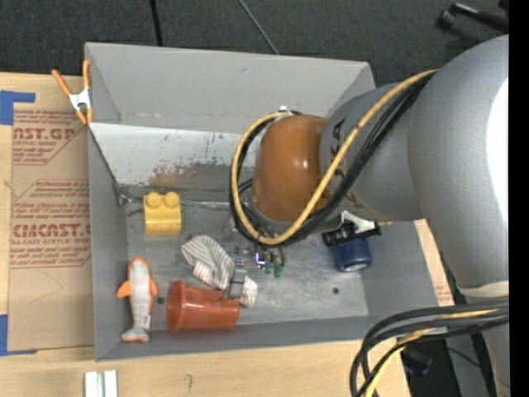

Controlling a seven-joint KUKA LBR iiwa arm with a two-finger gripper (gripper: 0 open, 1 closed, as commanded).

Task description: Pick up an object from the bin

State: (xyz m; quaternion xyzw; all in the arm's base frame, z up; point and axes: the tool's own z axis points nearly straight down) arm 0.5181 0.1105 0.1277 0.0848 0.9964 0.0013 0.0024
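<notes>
- Your arm (430, 139) reaches into the grey metal bin (223, 81) from its right side. The orange wrist cover (285, 168), looped by black and yellow cables (244, 151), sits over the middle of the bin floor.
- The claw (252, 273) hangs below that cover, at the right end of the crumpled cloth. You cannot tell whether it is released or clenched.
- Five loose things lie in the bin, one of each kind.
- One checked cloth (207, 259), white and grey, lies bunched near the middle of the bin's front edge. It is the thing nearest the claw.
- One orange-red cup (201, 307) lies on its side along the front edge, its wider end toward the left wall, just beside the cloth.
- One toy fish (138, 298), white with orange, lies in the front left corner, lengthwise along the left wall.
- One yellow building brick (162, 213) with two studs sits toward the back left corner, apart from the rest.
- One blue cylinder (352, 255) lies near the right wall, partly under your arm.
- Dark lettering (339, 139) on the arm's grey shell is crossed by cables, and too little of it shows to read.
</notes>
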